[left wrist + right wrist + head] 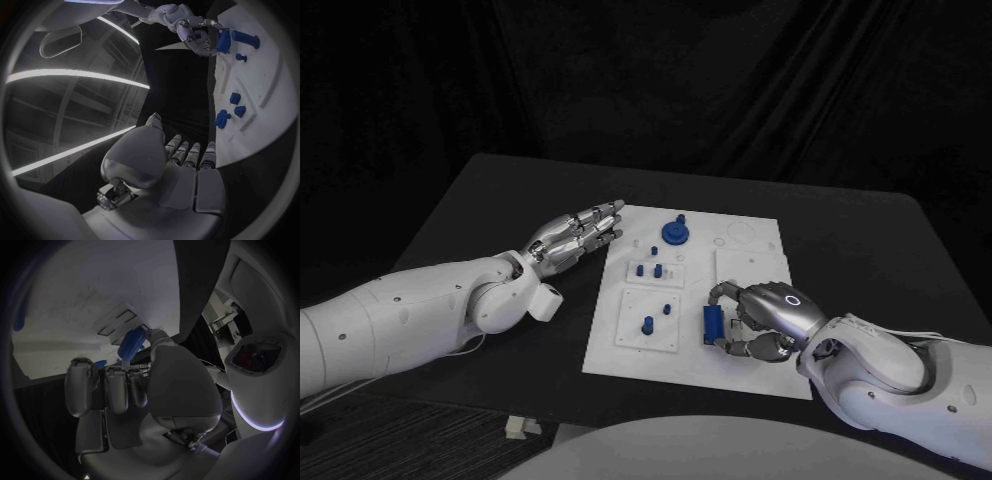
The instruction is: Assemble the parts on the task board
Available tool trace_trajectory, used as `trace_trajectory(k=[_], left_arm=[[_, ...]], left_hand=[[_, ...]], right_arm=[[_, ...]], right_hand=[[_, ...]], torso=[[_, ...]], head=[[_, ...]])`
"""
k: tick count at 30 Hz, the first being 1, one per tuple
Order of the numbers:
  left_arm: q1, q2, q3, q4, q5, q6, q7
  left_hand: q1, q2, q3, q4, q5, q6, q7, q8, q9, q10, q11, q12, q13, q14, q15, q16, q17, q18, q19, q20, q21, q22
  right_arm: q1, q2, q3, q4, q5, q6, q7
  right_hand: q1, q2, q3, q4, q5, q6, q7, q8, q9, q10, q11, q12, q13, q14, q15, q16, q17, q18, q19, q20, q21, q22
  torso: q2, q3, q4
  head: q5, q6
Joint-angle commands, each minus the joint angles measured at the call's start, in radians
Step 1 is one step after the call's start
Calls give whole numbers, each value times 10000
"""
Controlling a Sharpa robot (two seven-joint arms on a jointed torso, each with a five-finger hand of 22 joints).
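Head view: my right robot hand (759, 318) grips a blue part (713, 324) over the task board (747, 375) at 5 o'clock; my left robot hand (574, 236) hovers open at its 10 o'clock edge above the desk (488, 190). Left wrist view: the part (223, 41) looks small, rigid, light. Right wrist view: fingertips pinch its (130, 343) sides; I judge smooth plastic may slip, so hold mid-length.

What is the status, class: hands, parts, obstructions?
Left hand open, hovering at the white task board's left edge. Right hand gripping a long blue part over the board. Nothing blocking.
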Motion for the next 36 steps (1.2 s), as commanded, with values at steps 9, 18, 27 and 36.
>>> trace_trajectory(k=[9, 18, 27, 36], left_arm=[[-25, -17, 10, 31, 55, 160, 154], [-28, -18, 10, 42, 55, 168, 129], [-30, -14, 10, 48, 55, 172, 112], [-31, -3, 10, 42, 55, 177, 95]], left_hand=[[88, 13, 52, -9, 51, 16, 61, 66, 9, 16, 61, 57, 11, -5, 56, -36, -9, 57, -22, 76, -9, 7], [85, 15, 54, -6, 50, 18, 57, 67, 9, 17, 68, 63, 12, -5, 64, -36, -9, 54, -20, 82, -7, 10], [80, 20, 56, 0, 45, 21, 52, 69, 9, 19, 75, 65, 13, -5, 72, -36, -9, 52, -16, 89, -4, 17], [78, 23, 58, 4, 43, 14, 49, 68, 8, 19, 79, 65, 13, -5, 77, -36, -9, 51, -10, 93, 2, 30]], right_arm=[[-25, -104, 1, 80, -103, -694, 92], [-30, -178, 1, 149, -103, -576, 54], [-45, -231, 1, 177, -103, -239, 28], [-49, -240, 0, 171, -103, 166, -166]], right_hand=[[-729, 167, 191, 25, 534, 722, -98, -39, -464, 1059, -18, 26, 2634, 975, -39, 111, 2215, -47, 405, -24, 239, 2169], [-845, 165, 308, 18, 607, 941, -85, -207, -722, 1059, -1, 26, 2634, 971, -23, 103, 2195, -60, 433, -12, 297, 2187], [-850, 108, 428, -4, 765, 1016, -81, -425, -964, 1059, -7, 26, 2634, 976, -27, 111, 2215, -60, 434, -11, 302, 2187], [-889, 55, 461, -20, -1253, 215, 45, -1701, -2018, 1059, 75, 26, 2634, 943, 29, 50, 2075, -13, 325, 29, 96, 2118]], torso=[[3, -1, 7], [9, -2, -1], [6, -2, 2], [4, -3, 3]], head=[[9, -2], [28, -2], [21, -2], [6, -2]])
